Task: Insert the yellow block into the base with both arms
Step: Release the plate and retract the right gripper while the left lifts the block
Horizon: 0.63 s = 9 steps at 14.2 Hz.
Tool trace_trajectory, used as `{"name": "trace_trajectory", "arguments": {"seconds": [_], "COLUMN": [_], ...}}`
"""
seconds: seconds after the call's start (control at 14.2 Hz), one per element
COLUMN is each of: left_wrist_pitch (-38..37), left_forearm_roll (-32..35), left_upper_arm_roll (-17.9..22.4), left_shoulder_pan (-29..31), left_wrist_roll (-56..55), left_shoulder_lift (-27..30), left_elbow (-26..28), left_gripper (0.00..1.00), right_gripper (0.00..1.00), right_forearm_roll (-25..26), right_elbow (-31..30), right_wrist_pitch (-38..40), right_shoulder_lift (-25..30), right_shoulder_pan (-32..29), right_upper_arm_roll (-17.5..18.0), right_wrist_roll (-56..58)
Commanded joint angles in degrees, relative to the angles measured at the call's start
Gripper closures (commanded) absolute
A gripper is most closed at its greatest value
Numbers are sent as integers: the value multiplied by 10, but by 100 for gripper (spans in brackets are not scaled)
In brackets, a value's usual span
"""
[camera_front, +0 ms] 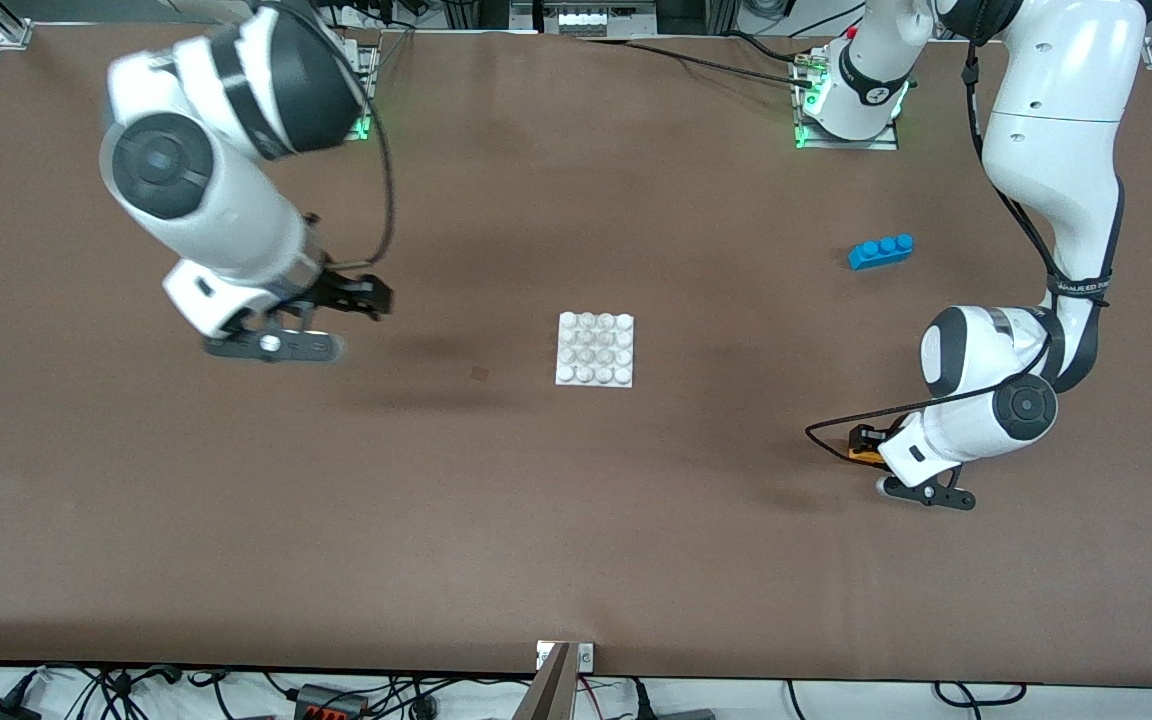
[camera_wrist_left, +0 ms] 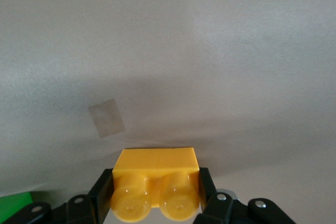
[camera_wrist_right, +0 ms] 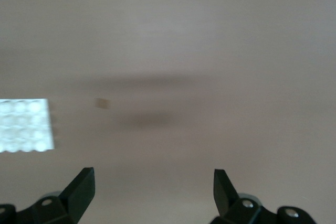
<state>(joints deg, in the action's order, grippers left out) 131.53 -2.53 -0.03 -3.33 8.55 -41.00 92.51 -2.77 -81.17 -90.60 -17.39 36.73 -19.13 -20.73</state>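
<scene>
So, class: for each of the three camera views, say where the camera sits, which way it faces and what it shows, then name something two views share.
Front view: high across the table, facing both arms; shows the base, a blue brick, the right gripper up over bare table, open.
Left wrist view: on the left arm's wrist, looking down past its left gripper, shut on the yellow block.
Right wrist view: on the right wrist, looking down past its open fingers at the table.
Shared: front and right wrist views both show the base.
</scene>
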Motion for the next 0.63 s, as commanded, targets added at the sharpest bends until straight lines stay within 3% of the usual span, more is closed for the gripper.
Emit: {"name": "trace_trajectory", "arguments": {"seconds": [0.0, 0.14, 0.21, 0.56], "left_wrist_pitch": [-27, -45, -53, -84], "left_forearm_roll": [9, 9, 9, 3], "left_upper_arm_roll": [-8, -26, -29, -37], "left_shoulder_pan": [-7, -7, -7, -19], "left_wrist_roll": [5, -1, -4, -15], "left_shoulder_lift": [27, 37, 41, 58], "left_elbow": [1, 0, -1, -6], "left_gripper": [46, 46, 46, 47], "right_gripper": [0, 0, 0, 0], "right_forearm_roll": [19, 15, 14, 17], "right_elbow": [-17, -21, -22, -61], "right_wrist_pitch": [63, 78, 82, 73], "right_shoulder_lift": [54, 72, 75, 119], "right_shoulder_pan": [-6, -26, -54, -217], "right_upper_arm_roll": [-49, -91, -91, 7], "right_wrist_roll": [84, 176, 228, 335]}}
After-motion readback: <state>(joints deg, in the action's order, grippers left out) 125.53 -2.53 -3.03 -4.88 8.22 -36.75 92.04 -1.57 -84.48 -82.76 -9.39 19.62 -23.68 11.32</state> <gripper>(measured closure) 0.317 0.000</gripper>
